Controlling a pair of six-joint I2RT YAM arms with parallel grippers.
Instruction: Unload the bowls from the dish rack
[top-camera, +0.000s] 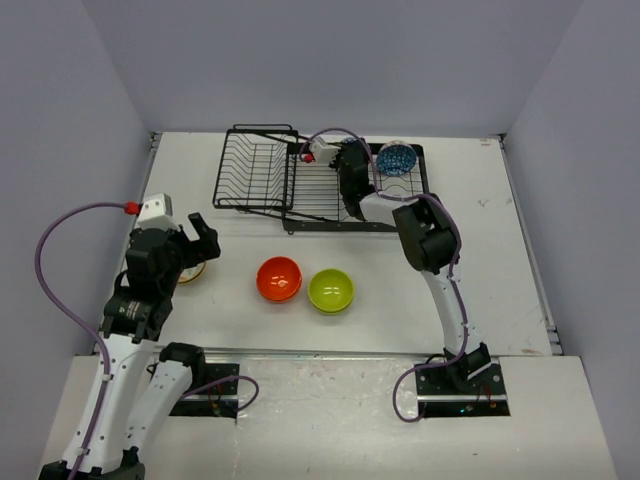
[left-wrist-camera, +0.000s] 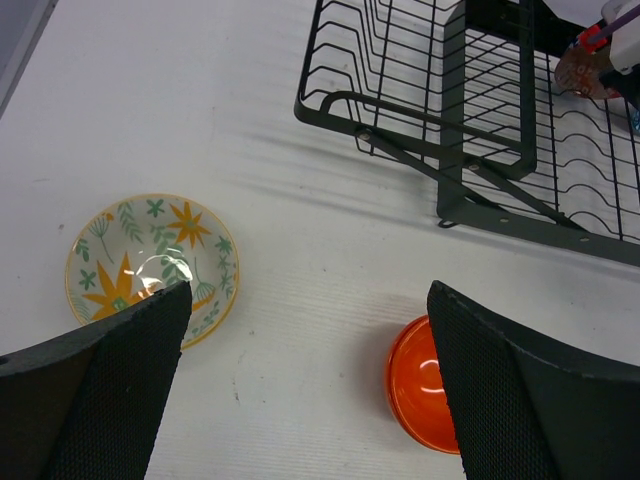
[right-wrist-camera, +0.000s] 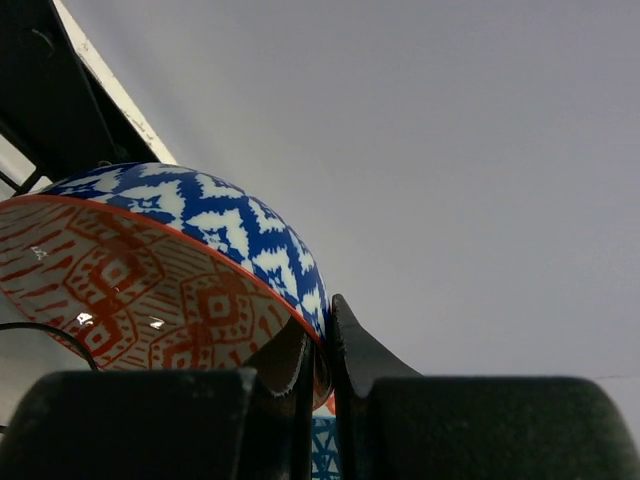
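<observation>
The black wire dish rack (top-camera: 300, 205) stands at the back middle of the table, with its deep basket (top-camera: 255, 170) on the left and its flat slotted tray on the right. A blue-and-white bowl (top-camera: 397, 158) with a red-patterned inside sits at the tray's back edge. My right gripper (top-camera: 378, 166) reaches it from the front. In the right wrist view the gripper (right-wrist-camera: 325, 320) is shut on the rim of this bowl (right-wrist-camera: 200, 225). My left gripper (top-camera: 195, 250) is open and empty above the table (left-wrist-camera: 308, 290), just right of a floral bowl (left-wrist-camera: 150, 250).
An orange bowl (top-camera: 279, 278) and a green bowl (top-camera: 331, 290) sit side by side on the white table in front of the rack. The orange bowl (left-wrist-camera: 420, 385) and the rack's near corner (left-wrist-camera: 450, 200) also show in the left wrist view. Grey walls enclose the table.
</observation>
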